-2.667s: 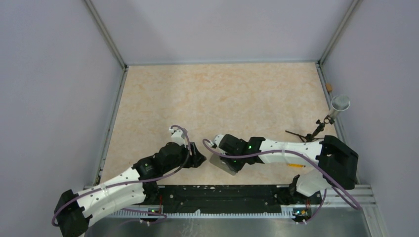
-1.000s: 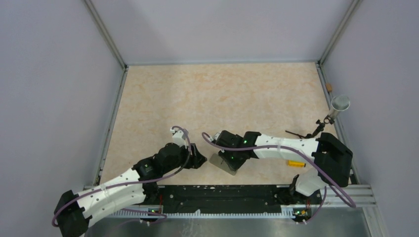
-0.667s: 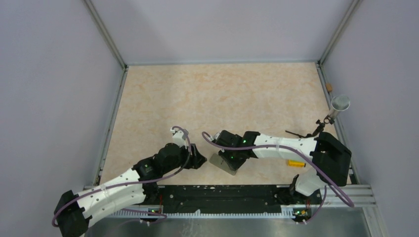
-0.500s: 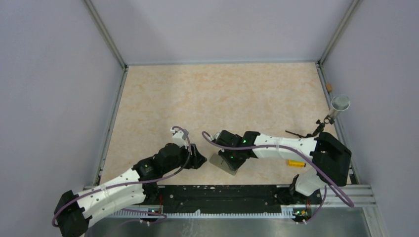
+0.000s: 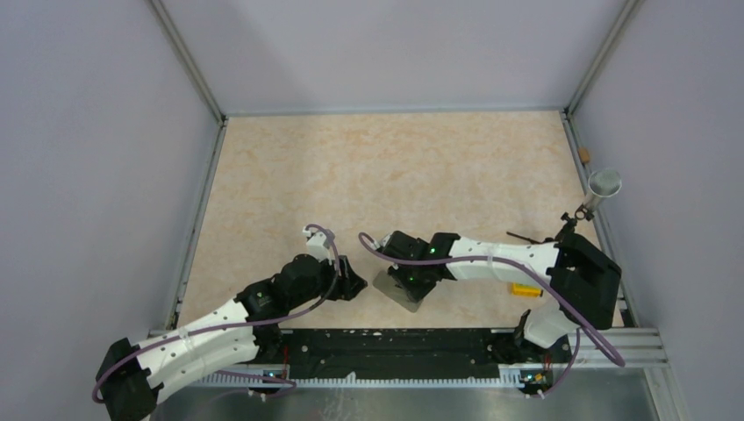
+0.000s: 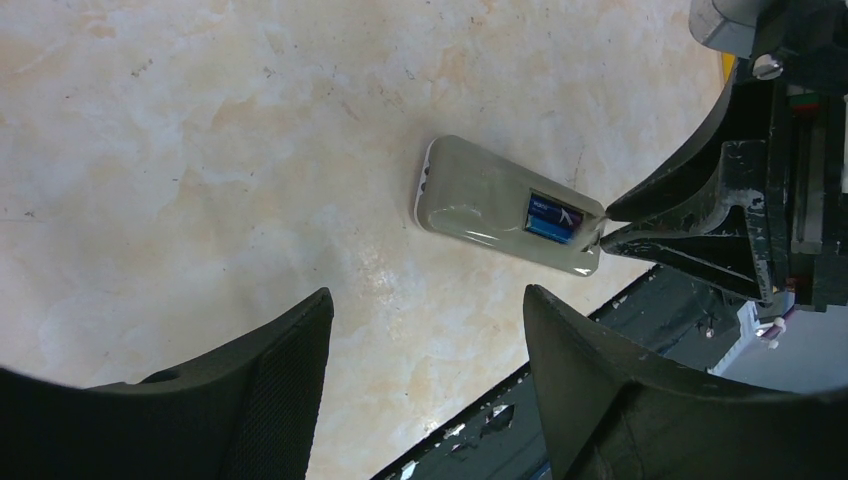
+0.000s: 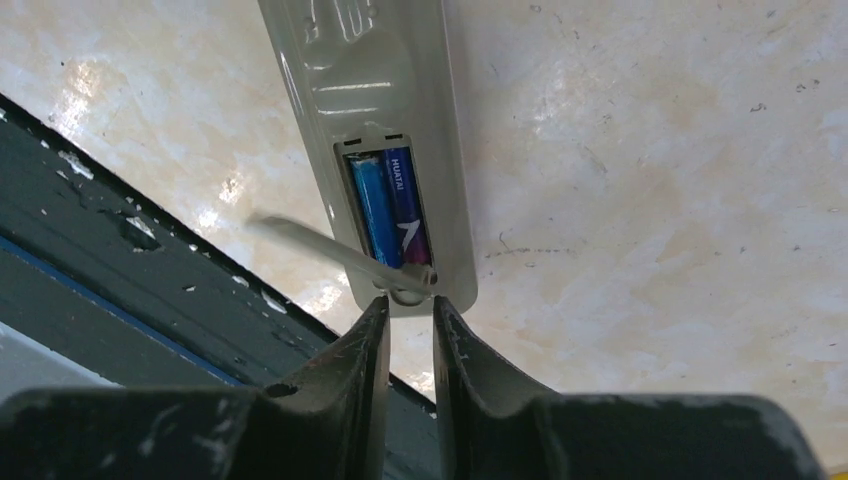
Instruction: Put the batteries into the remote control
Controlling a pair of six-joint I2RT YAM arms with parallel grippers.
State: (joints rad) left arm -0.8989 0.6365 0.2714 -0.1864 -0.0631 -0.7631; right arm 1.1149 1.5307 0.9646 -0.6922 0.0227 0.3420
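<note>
The remote control point(image 5: 394, 290) lies grey back up near the table's front edge. It also shows in the left wrist view point(image 6: 490, 203) and the right wrist view point(image 7: 365, 90). Its battery recess is uncovered, and the two blue batteries point(image 7: 389, 205) lie side by side in it point(image 6: 553, 217). My right gripper point(image 7: 409, 300) point(image 5: 412, 282) is almost fully closed, its tips at the remote's recess end. A thin pale strip point(image 7: 320, 249) sticks out sideways there. My left gripper point(image 6: 425, 300) point(image 5: 352, 284) is open and empty, just left of the remote.
A small yellow stick point(image 5: 525, 290) lies on the table under the right arm. The black front rail point(image 5: 395, 344) runs just in front of the remote. A small stand with a grey cup point(image 5: 604, 184) stands at the right wall.
The right arm's elbow has shifted a little left, uncovering the yellow stick. The gripper tips stay at the remote's end. The left arm has barely moved.
</note>
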